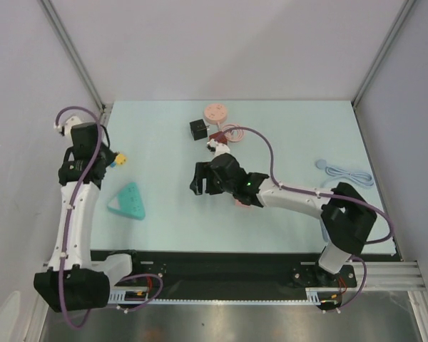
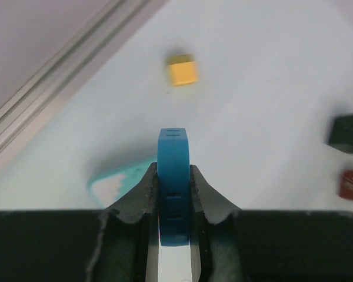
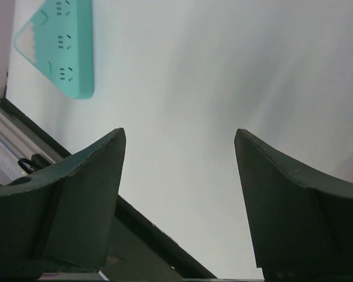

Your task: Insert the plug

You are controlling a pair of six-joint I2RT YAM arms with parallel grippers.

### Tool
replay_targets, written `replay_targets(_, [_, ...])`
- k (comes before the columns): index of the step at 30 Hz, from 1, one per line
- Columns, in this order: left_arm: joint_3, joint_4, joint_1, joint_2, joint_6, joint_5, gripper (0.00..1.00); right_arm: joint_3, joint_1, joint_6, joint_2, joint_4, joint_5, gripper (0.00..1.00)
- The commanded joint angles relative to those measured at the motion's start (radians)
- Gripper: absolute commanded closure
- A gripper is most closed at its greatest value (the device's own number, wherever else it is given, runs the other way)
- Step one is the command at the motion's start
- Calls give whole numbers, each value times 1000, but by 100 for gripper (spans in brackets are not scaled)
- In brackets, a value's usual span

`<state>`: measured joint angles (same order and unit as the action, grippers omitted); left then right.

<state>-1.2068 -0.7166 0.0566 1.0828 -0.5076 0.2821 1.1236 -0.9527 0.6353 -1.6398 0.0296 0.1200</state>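
So, the left gripper (image 2: 173, 179) has its jaws clamped on the blue plug (image 2: 173, 153) — it's held edge-on and sticks up past the tips. Its lower end is hidden between them, so I can't make out any prongs. The teal power strip (image 1: 128, 201) lies flat on the table (image 1: 292, 128). From the left wrist only a blurry corner of it peeks out behind the left jaw. Seen from above, the plug is beyond the strip toward the far left, not touching it. A yellow cube (image 2: 182, 69) lies just past the plug, out of focus. The right gripper (image 3: 179, 141) is off to the strip's right, jaws spread wide with nothing between them — its camera shows the strip cut off at the frame's top. Further right of the strip and farther back are a black block (image 1: 198, 129) and a red bit (image 1: 217, 137), too small to identify.
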Motion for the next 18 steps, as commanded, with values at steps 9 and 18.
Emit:
replay_targets(9, [187,28,334,71,-103,378,100,33,-27,38,-118,-163,-149,20])
replay_targets(18, [288,39,341,216,-218,272,100,119,-70,46,-272,-143,-145,23])
